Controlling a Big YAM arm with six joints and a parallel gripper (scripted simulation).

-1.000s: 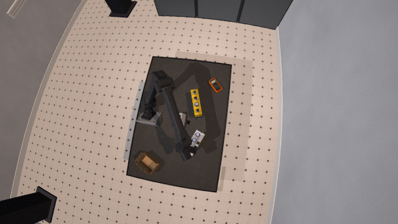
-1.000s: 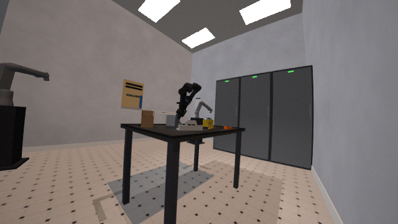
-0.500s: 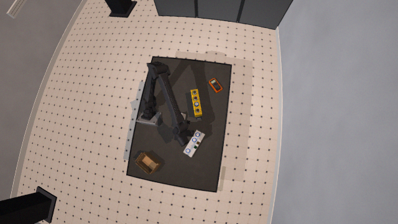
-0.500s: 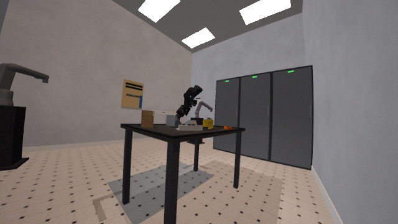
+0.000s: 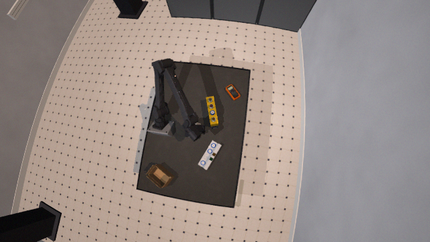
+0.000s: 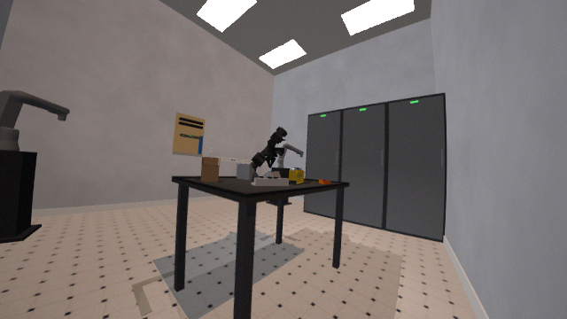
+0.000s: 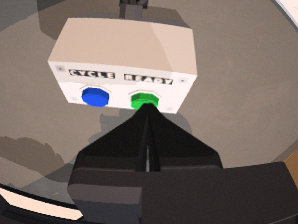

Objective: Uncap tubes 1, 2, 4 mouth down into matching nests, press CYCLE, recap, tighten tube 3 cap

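Wrist view: CYCLE lies to the left of the closed fingertips

The gripper [image 5: 202,129] [image 7: 148,111] is pressed together with nothing pinched, a suitable shape for pushing a key. In the wrist view its tips overlap the near edge of READY [image 7: 144,100], the green key; I cannot tell contact or height from this angle. CYCLE [image 7: 95,97], the blue key, sits to the left in that view, nearly level with READY. The housing [image 5: 197,124] [image 7: 125,42] has its long axis across the view, both keys in a row along the edge nearest the fingers.

From above, the tray [image 5: 201,165] [image 6: 271,182] shows caps in nests 1 [image 5: 213,145], 2 [image 5: 209,151] and 4 [image 5: 203,163]. Neither lamp looks lit. The station [image 5: 215,125] [image 6: 296,176] has a cap on tube 3 [image 5: 212,112] only.

Judgement: uncapping is complete and CYCLE is the key due. I need to shift sideways along the key row, toward the blue one, before pushing down. Descending on the present line risks striking READY, too early. After CYCLE switches, the caps should wait in their nests for green.

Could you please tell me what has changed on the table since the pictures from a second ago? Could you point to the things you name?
The arm has swung its tool [image 5: 198,125] [image 7: 148,111] from above the white cap tray [image 5: 205,163] [image 6: 271,182] toward the key housing [image 7: 125,47]. Nothing was visibly taken or let go. The tray, yellow decapping station [image 5: 216,124] [image 6: 296,176], orange meter [image 5: 232,92] [image 6: 324,182] and brown box [image 5: 154,180] [image 6: 210,170] stayed put.
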